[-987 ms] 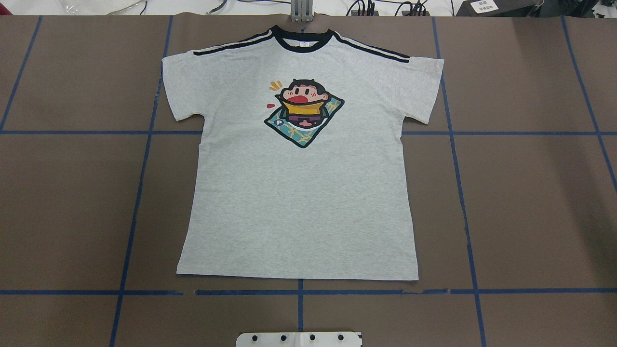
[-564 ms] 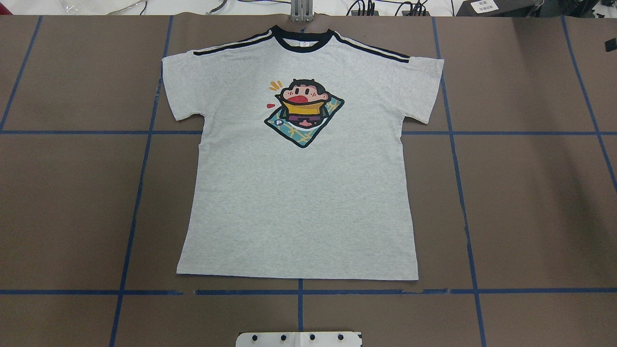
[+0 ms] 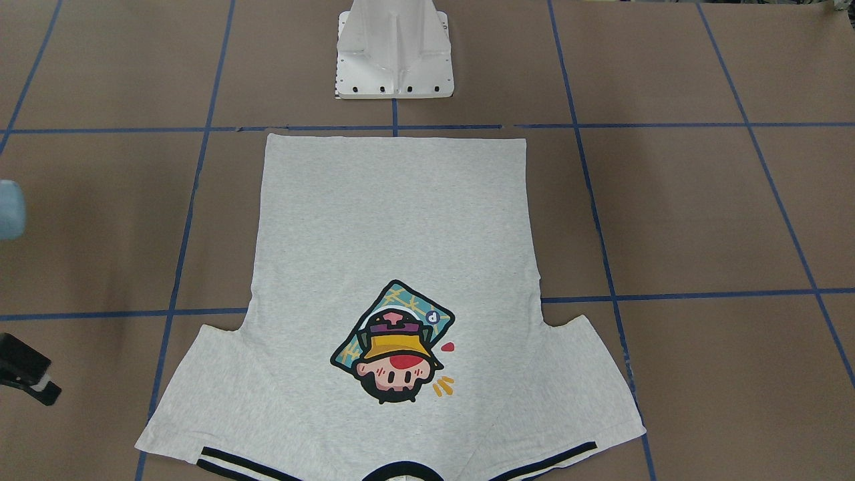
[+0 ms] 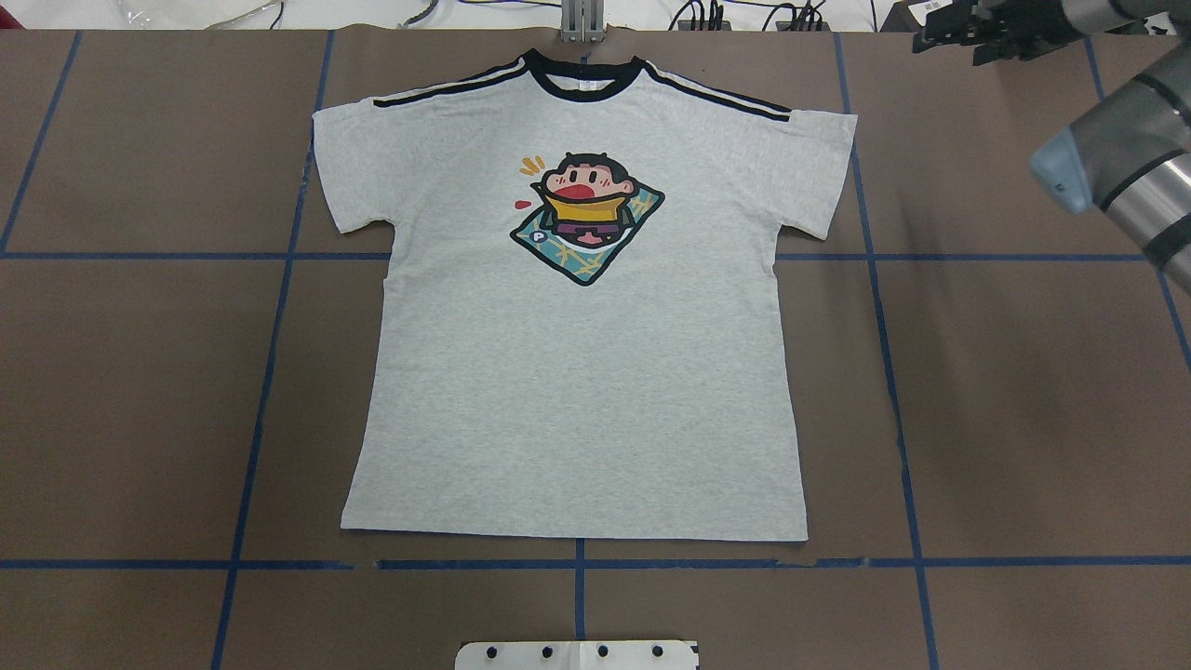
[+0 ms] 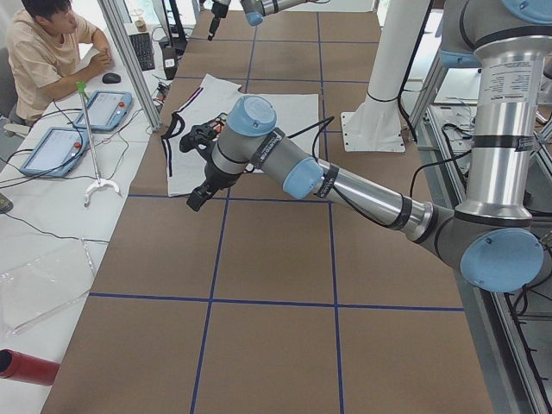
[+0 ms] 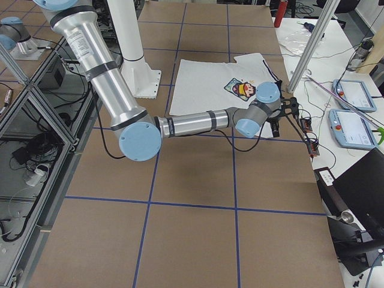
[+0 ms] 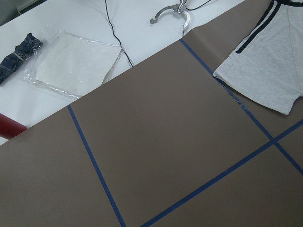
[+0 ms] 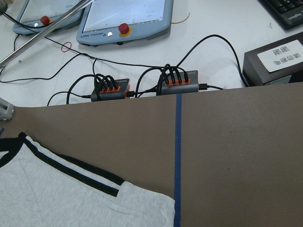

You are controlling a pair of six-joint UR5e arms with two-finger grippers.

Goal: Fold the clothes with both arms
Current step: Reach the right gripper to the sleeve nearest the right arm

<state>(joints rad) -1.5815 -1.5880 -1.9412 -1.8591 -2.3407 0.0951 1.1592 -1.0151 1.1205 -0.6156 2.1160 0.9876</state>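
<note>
Right arm (image 4: pixel 1117 167) swung into the overhead view top-right, right gripper (image 4: pixel 935 33) beyond the sleeve. Left gripper (image 5: pixel 198 172) hovers left of the T-shirt (image 4: pixel 577 372). Can't tell whether either is open or closed. T-shirt lies flat, print up, mid-table (image 4: pixel 1023 419).

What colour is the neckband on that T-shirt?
The neckband is black, on a light heather-grey T-shirt; the overhead view shows it best.
</note>
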